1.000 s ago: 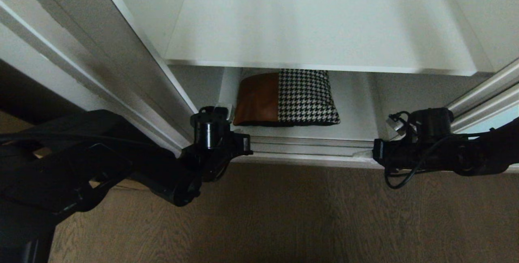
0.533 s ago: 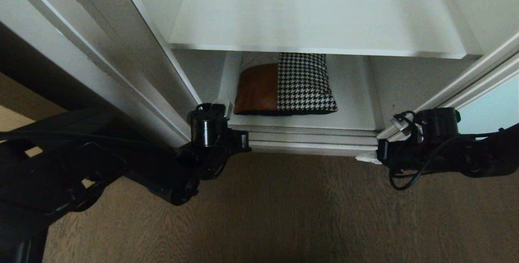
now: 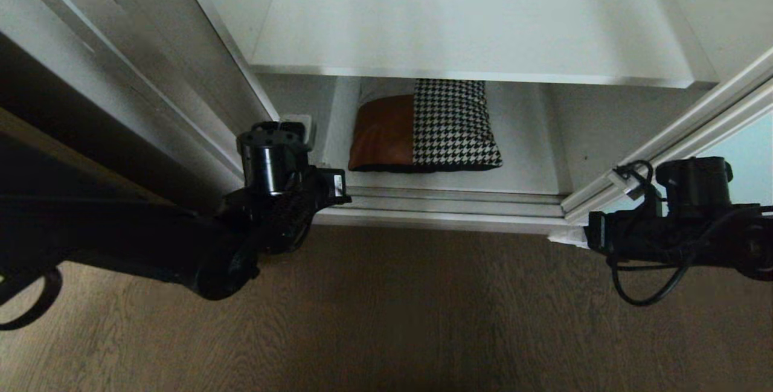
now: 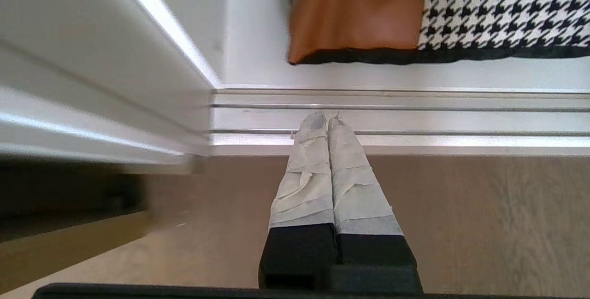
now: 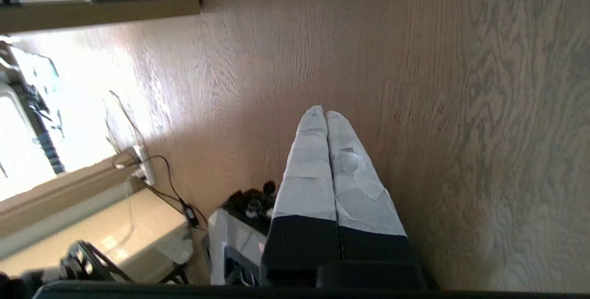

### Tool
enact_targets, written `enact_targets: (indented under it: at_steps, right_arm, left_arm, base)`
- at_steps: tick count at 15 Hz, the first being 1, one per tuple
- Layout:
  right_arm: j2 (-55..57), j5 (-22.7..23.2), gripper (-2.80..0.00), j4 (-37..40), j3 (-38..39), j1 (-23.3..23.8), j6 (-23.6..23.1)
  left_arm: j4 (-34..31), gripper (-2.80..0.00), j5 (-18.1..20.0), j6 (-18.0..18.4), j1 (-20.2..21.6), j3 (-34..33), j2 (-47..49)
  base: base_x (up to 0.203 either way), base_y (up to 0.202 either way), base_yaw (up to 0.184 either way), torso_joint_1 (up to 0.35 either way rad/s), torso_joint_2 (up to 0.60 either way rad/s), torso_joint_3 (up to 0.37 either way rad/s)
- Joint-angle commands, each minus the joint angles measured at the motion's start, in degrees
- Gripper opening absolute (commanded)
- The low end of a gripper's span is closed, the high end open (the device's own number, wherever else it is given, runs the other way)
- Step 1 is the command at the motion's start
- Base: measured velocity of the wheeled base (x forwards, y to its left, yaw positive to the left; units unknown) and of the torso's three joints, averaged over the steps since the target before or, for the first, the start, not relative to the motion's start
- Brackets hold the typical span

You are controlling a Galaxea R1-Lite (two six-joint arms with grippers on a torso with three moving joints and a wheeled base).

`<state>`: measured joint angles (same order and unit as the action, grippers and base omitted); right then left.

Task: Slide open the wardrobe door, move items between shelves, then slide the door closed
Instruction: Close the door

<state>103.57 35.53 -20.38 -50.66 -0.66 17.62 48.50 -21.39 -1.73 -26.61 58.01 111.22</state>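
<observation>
The wardrobe stands open. The cushion [image 3: 423, 131], tan-brown leather and houndstooth, lies flat on the bottom shelf [image 3: 531, 162], and also shows in the left wrist view [image 4: 415, 8]. An upper white shelf [image 3: 471, 23] above it is bare. The sliding wardrobe door [image 3: 749, 147] shows as pale glass in a silver frame at the right edge. My left gripper [image 4: 326, 117] is shut and empty, its tips over the floor track in front of the cushion's leather end. My right gripper [image 5: 325, 112] is shut and empty over the wood floor, by the door's foot.
A silver floor track [image 3: 453, 206] runs along the wardrobe's front. A second door frame [image 3: 151, 66] slants down on the left. Wood floor [image 3: 423, 319] lies before the wardrobe. In the right wrist view, a power strip with cable [image 5: 140, 165] lies on the floor.
The whole view first shifted, the wardrobe sliding up in the picture. Then my left arm moved left and toward the wardrobe's left side, and my right arm moved right. The cushion stayed put.
</observation>
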Motion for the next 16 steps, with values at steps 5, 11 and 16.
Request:
enact_targets:
  at_steps: [5, 11, 16]
  right_arm:
    - [-15.29, -3.51, -2.80, -0.09, 10.51, 0.20, -3.13]
    - [-29.60, -5.41, -2.80, 0.33, 18.83, 0.20, -3.88]
    - [-38.17, -5.47, -2.80, 0.98, 25.20, 0.37, -3.17]
  left_arm:
    - [-4.24, -2.80, -7.73, 1.77, 1.52, -10.20, -16.55]
    - [-4.72, -2.80, -10.96, 7.75, 11.95, -20.05, -32.72]
    - [-5.31, -2.80, -15.59, 8.33, 15.31, -33.10, -48.08]
  base:
    - [0.000, 0.000, 0.000, 0.000, 0.00, 0.000]
    - [0.000, 0.000, 0.000, 0.000, 0.00, 0.000]
    - [0.000, 0.000, 0.000, 0.000, 0.00, 0.000]
